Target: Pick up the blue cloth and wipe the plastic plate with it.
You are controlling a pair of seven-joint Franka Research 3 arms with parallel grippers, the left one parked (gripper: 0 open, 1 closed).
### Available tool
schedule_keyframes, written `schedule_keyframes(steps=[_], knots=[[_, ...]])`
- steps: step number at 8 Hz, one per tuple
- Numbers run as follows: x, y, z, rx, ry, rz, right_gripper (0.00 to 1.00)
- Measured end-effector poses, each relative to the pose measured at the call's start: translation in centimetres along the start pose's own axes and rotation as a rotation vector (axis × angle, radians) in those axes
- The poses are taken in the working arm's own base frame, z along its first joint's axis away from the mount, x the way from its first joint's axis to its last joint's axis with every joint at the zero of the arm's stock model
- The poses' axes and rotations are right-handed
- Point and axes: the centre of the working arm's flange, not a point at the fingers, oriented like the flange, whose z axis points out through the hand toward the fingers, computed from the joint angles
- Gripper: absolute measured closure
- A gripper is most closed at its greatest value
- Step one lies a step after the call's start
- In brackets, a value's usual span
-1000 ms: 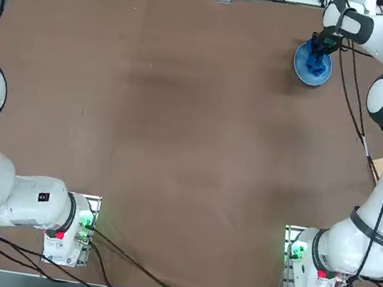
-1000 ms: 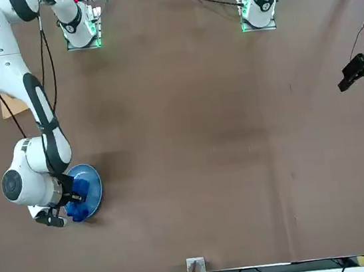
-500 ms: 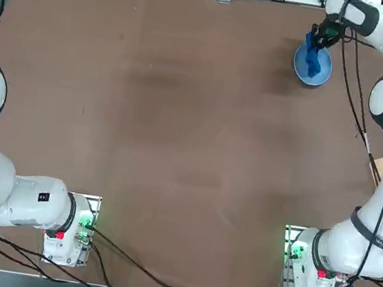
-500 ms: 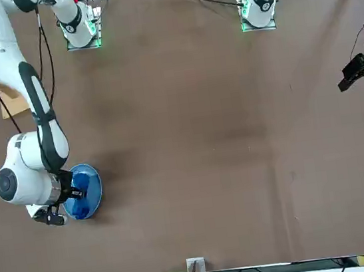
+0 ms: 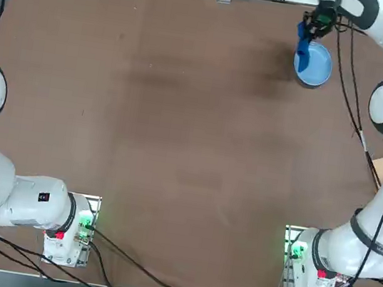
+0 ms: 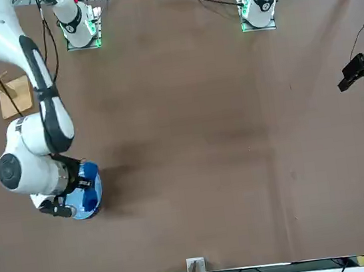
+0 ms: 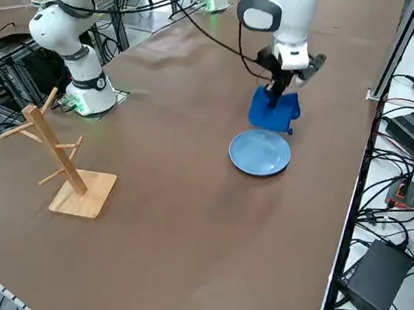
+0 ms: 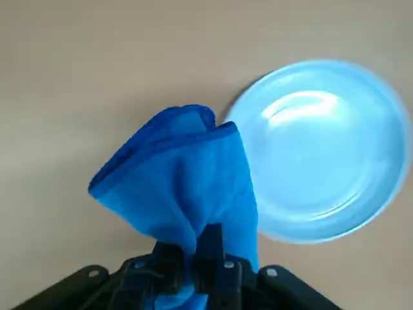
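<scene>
The blue cloth (image 8: pixel 184 171) hangs bunched from my right gripper (image 8: pixel 197 255), whose fingers are shut on its upper fold. In the top view the gripper (image 5: pixel 315 23) sits at the table's far right, with the cloth (image 5: pixel 303 50) hanging beside the left rim of the plastic plate (image 5: pixel 318 67). The side view shows the cloth (image 7: pixel 273 110) hanging just beyond the light-blue plate (image 7: pixel 260 152), its lower edge close to the tabletop. From the front the arm hides most of the plate (image 6: pixel 79 208) and cloth (image 6: pixel 90 186).
A wooden peg stand (image 7: pixel 65 164) rises near the table's right edge, well away from the plate. The far table edge (image 5: pixel 270 1) runs close behind the gripper. Cables hang along the right arm.
My right gripper has carried the cloth from over the plate's middle toward the far side and left, so it now hangs at the plate's rim and most of the dish is uncovered.
</scene>
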Motion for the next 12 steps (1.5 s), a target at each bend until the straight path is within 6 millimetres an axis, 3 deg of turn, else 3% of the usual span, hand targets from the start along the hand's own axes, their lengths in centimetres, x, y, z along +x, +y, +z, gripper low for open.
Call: schedule_keyframes(steps=[2, 3, 5, 7, 9, 12], knots=[[-3.2, -5.2, 0.2, -0.012, -0.013, 0.022, 0.9], [-4.7, -6.7, 0.0, -0.021, -0.029, 0.035, 0.9], [-7.2, -7.5, -0.7, -0.038, -0.072, 0.058, 0.9], [-9.8, -7.5, -0.2, -0.059, -0.11, 0.052, 0.9], [-12.9, -8.3, 2.2, -0.094, -0.16, 0.031, 0.9], [-17.3, -8.9, 7.8, -0.146, -0.208, 0.033, 0.9]])
